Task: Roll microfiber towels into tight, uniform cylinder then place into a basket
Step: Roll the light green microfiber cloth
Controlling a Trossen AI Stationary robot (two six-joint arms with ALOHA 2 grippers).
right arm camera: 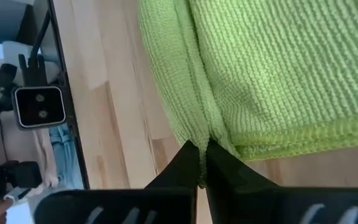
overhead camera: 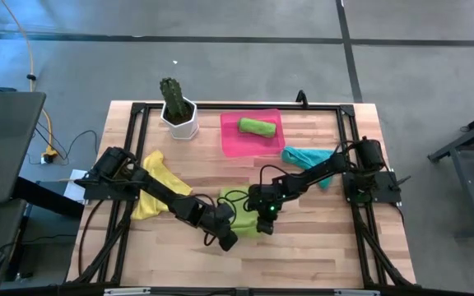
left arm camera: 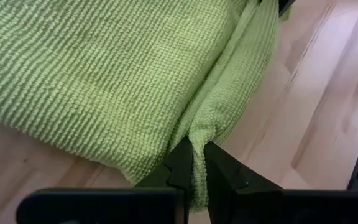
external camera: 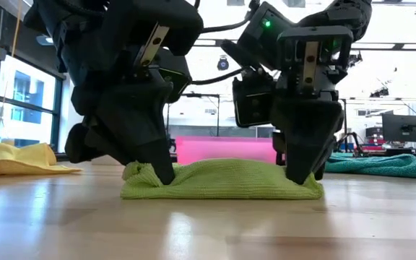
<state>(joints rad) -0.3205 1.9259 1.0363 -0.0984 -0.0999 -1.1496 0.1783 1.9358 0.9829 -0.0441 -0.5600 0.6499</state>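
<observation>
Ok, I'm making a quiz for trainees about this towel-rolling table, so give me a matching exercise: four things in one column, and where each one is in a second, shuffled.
Things:
1. Rolled green towel
2. Flat green towel
3. Yellow towel
4. Teal towel

Places:
A. Pinched at its ends by the left claw and right claw
B. Loose on the table, right of the basket
C. In the pink basket
D. Under the left arm, near the cactus pot

Pairs: 1-C, 2-A, 3-D, 4-B

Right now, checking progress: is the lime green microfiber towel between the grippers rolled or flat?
Flat: lime green microfiber towel lies low on the table, each end pinched by a gripper; not yet a cylinder.
</observation>
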